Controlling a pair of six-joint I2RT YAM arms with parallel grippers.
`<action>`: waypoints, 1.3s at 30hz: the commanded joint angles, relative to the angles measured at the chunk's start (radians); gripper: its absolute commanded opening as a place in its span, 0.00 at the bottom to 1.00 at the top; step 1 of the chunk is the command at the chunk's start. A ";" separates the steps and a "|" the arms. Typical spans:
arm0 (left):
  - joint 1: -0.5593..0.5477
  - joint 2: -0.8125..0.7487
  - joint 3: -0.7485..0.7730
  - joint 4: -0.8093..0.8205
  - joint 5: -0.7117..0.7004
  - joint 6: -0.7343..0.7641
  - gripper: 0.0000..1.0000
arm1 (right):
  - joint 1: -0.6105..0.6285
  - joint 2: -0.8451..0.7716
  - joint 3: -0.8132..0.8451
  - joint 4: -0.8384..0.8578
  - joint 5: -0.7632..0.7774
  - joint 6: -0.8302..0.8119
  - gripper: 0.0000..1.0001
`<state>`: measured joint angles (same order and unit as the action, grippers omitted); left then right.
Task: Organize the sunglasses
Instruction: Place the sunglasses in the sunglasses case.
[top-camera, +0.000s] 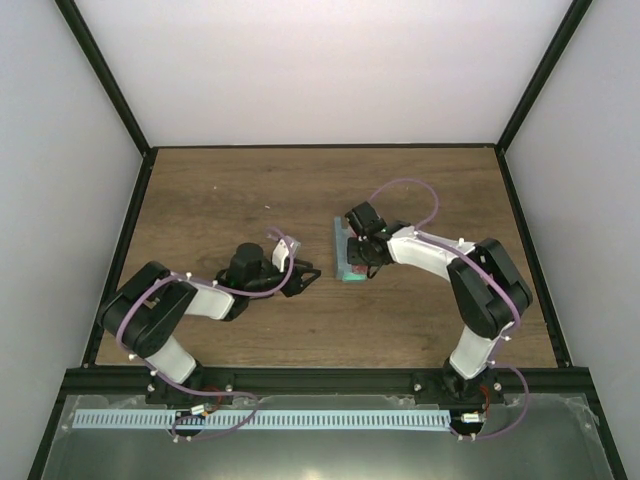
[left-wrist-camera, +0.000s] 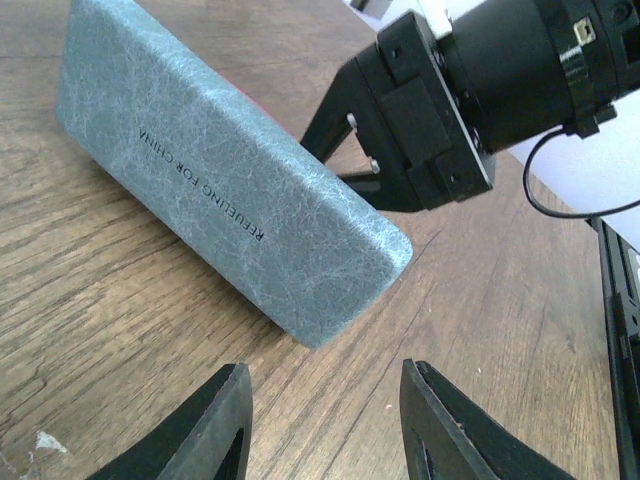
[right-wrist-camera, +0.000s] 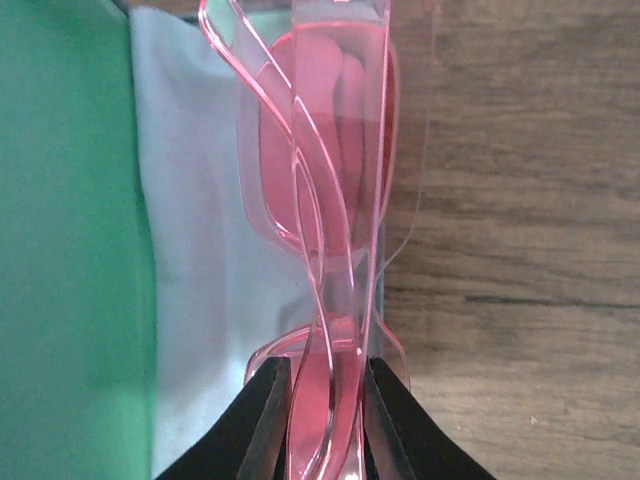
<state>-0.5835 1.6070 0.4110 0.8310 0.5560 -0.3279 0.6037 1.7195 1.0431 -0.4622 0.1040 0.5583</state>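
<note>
The sunglasses (right-wrist-camera: 330, 150) are folded, with a clear pink-red frame and slender arms. My right gripper (right-wrist-camera: 327, 375) is shut on them and holds them on edge over the pale blue cloth (right-wrist-camera: 200, 200), which lies in the open case beside its green lining (right-wrist-camera: 60, 250). In the top view the case (top-camera: 341, 240) lies mid-table with my right gripper (top-camera: 368, 258) at it, partly hiding the glasses. My left gripper (left-wrist-camera: 325, 385) is open and empty, just short of the blue-grey case lid (left-wrist-camera: 230, 190), and shows left of the case in the top view (top-camera: 308, 276).
The wooden table (right-wrist-camera: 520, 250) runs to the right of the case. A black frame and white walls (top-camera: 300, 70) enclose the table. The right arm's black wrist (left-wrist-camera: 430, 130) stands behind the case in the left wrist view.
</note>
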 joint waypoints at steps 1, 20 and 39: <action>-0.004 0.019 0.002 0.018 0.024 0.016 0.44 | 0.001 0.023 0.064 0.015 0.003 0.009 0.17; -0.004 0.055 0.012 0.026 0.038 0.018 0.44 | 0.007 -0.002 -0.017 0.064 -0.026 0.029 0.15; -0.004 0.065 0.018 0.020 0.047 0.015 0.44 | 0.015 -0.040 -0.035 0.055 -0.011 0.023 0.32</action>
<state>-0.5835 1.6588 0.4156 0.8310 0.5873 -0.3279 0.6121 1.7336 1.0100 -0.3943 0.0685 0.5838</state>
